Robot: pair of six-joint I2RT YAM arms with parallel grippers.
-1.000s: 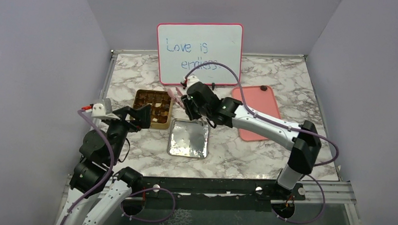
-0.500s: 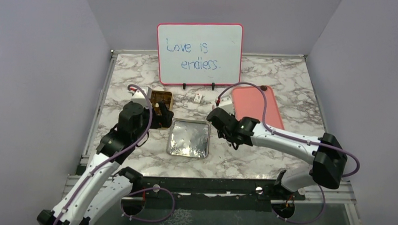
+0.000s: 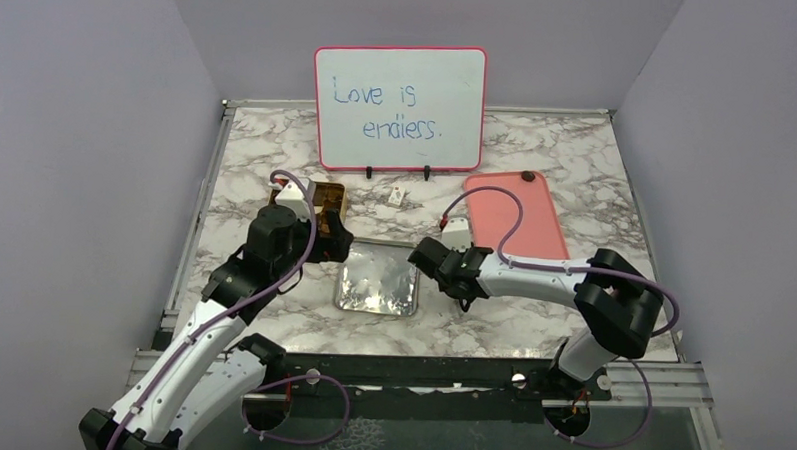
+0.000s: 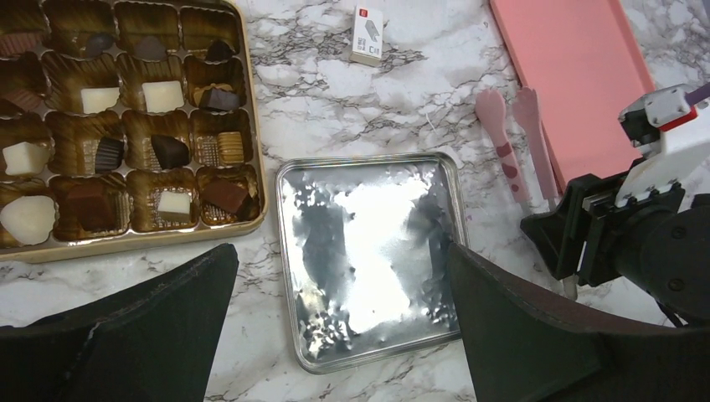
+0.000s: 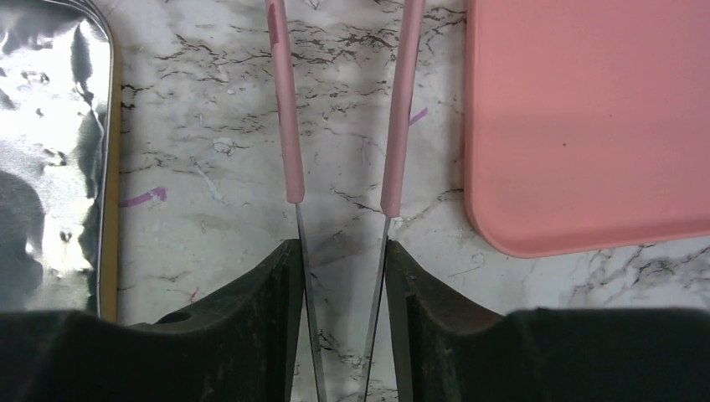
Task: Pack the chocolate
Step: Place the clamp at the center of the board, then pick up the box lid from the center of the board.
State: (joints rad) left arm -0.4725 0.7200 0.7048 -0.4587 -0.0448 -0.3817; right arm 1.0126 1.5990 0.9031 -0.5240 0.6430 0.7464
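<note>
Several pieces of chocolate (image 4: 163,95), dark, brown and cream-white, sit in the cups of the gold tin (image 4: 134,245), which also shows past my left arm in the top view (image 3: 328,195). One dark chocolate (image 3: 528,176) lies at the far edge of the pink tray (image 3: 520,224). My left gripper (image 4: 339,280) hangs open above the silver lid (image 4: 368,251), with nothing between its fingers. My right gripper (image 5: 339,251) holds pink-tipped tongs (image 5: 289,126), low over the marble between lid and tray. The same tongs (image 4: 505,153) point toward the far side.
A whiteboard (image 3: 399,107) reading "Love is endless." stands at the back. A small white box (image 3: 397,195) lies in front of it. The silver lid (image 3: 378,276) lies in the middle, and the pink tray (image 5: 586,126) is right of the tongs. Grey walls close in both sides.
My left arm has come down and moved a little to the right. My right arm has pulled the tongs back from the tin to the lid's right side.
</note>
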